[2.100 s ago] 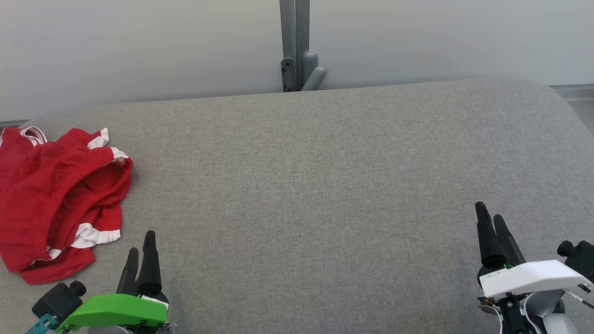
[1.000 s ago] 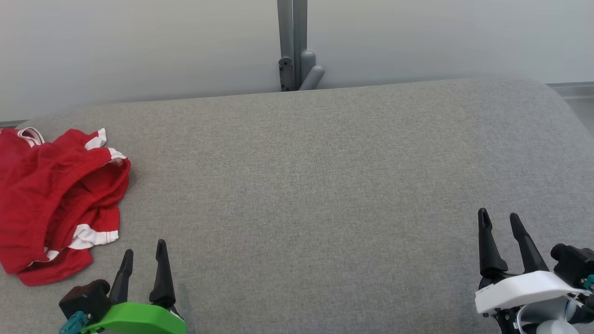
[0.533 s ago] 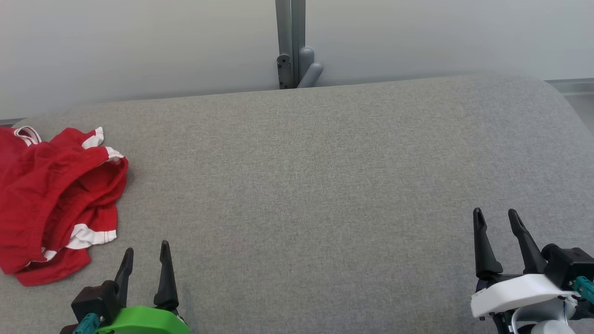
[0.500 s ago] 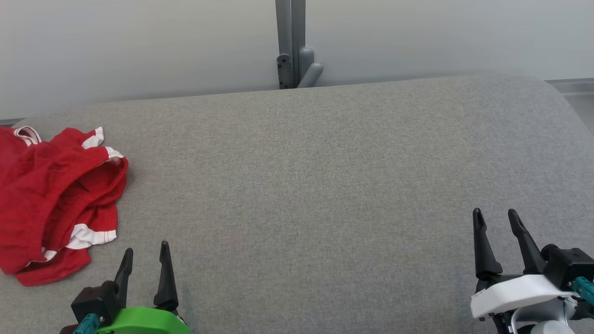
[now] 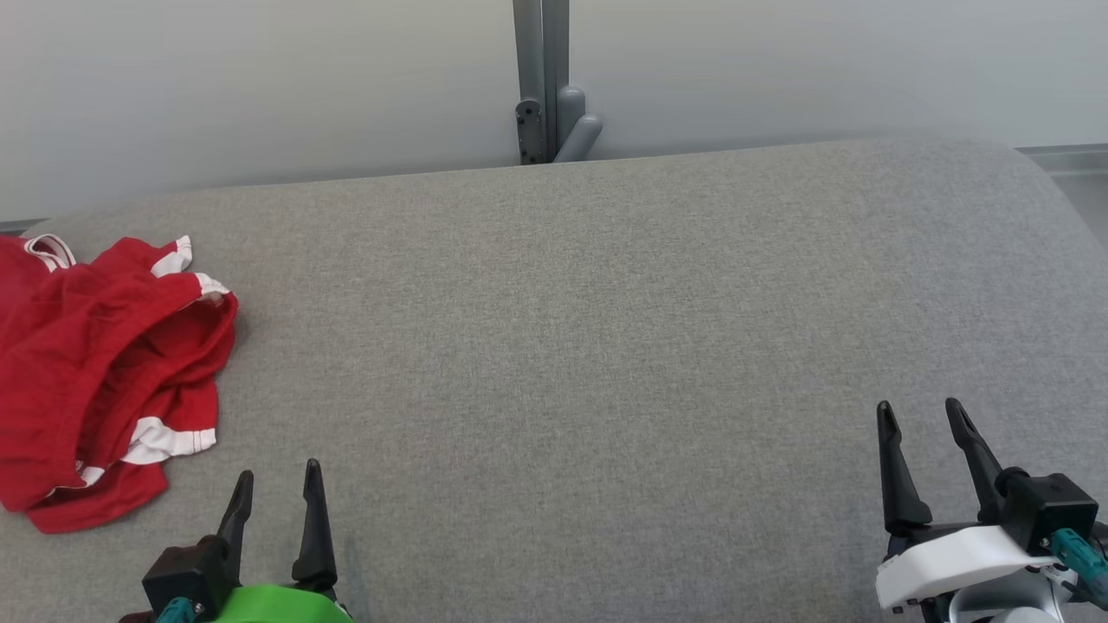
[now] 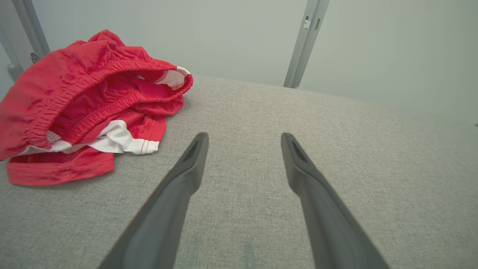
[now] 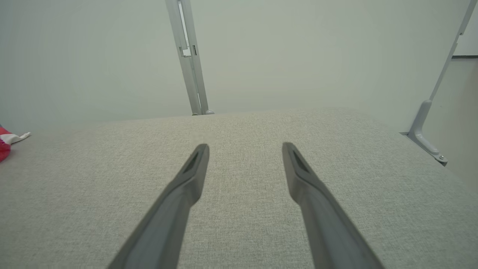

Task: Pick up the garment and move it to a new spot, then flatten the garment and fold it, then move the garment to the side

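Observation:
The garment (image 5: 104,372), a crumpled red piece with white trim, lies in a heap at the left edge of the grey padded surface (image 5: 563,329). In the left wrist view the garment (image 6: 86,104) sits ahead and to the left of the fingers, apart from them. My left gripper (image 5: 277,480) stands open near the front left with nothing between its fingers. At the front right my right gripper (image 5: 917,414) is open and empty too, far from the garment. A scrap of the garment (image 7: 5,144) peeks in at the left edge of the right wrist view.
A grey post with a bracket (image 5: 545,112) rises behind the far edge of the padded surface, against a pale wall. Another bracket (image 7: 425,130) stands off the surface's right side. The surface rounds off at its right end.
Both grippers have drawn back toward the front edge and turned so their fingers show spread apart. The picture has shifted slightly. The garment lies as before.

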